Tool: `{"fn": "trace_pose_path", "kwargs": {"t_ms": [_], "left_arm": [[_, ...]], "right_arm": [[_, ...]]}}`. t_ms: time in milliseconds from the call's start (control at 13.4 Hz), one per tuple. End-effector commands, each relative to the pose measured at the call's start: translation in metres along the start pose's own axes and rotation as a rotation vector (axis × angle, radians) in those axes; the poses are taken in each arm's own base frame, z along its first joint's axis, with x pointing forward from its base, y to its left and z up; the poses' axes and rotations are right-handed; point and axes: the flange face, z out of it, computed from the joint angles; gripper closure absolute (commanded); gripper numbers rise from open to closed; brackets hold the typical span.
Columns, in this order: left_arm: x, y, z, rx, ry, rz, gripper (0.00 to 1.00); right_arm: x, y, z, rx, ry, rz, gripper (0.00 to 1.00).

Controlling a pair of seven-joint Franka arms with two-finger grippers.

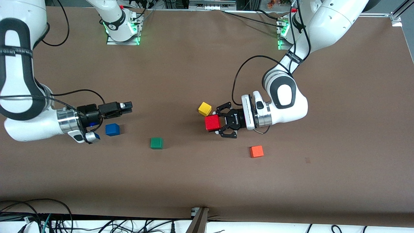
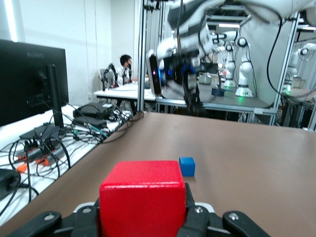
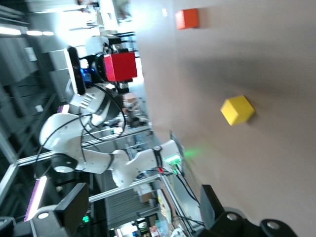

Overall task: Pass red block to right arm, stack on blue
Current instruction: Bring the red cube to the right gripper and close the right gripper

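Red block: rigid, likely light; left pincer clamps its side faces.
Right pincer: spread wide, moving toward red block.

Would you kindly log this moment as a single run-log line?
left gripper: shut on red block, aloft | right gripper: open, moving toward red block | handover: not yet done
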Motion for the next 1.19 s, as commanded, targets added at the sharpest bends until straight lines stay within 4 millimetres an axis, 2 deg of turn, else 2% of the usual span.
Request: {"fn": "trace_pose_path", "kwargs": {"t_ms": [0,149,597,821,1119], "left_arm": [[0.006,0.002,0.024,0.033,0.096,0.034,0.82],[0.005,0.013,0.041,0.053,0.145,0.043,0.82],[-0.005,0.036,0.069,0.029,0.15,0.034,0.81],[-0.007,0.037,0.082,0.024,0.161,0.032,0.82],[-0.012,0.032,0.087,0.036,0.177,0.015,0.82]], "right_arm": [[0.002,0.02,0.024,0.134,0.027,-0.033,0.0],[0.012,0.019,0.047,0.189,0.067,-0.03,0.0],[0.036,-0.002,0.117,0.199,0.178,-0.033,0.0],[0.041,-0.007,0.132,0.204,0.211,-0.031,0.0],[0.044,-0.011,0.144,0.218,0.235,-0.028,0.0]]}}
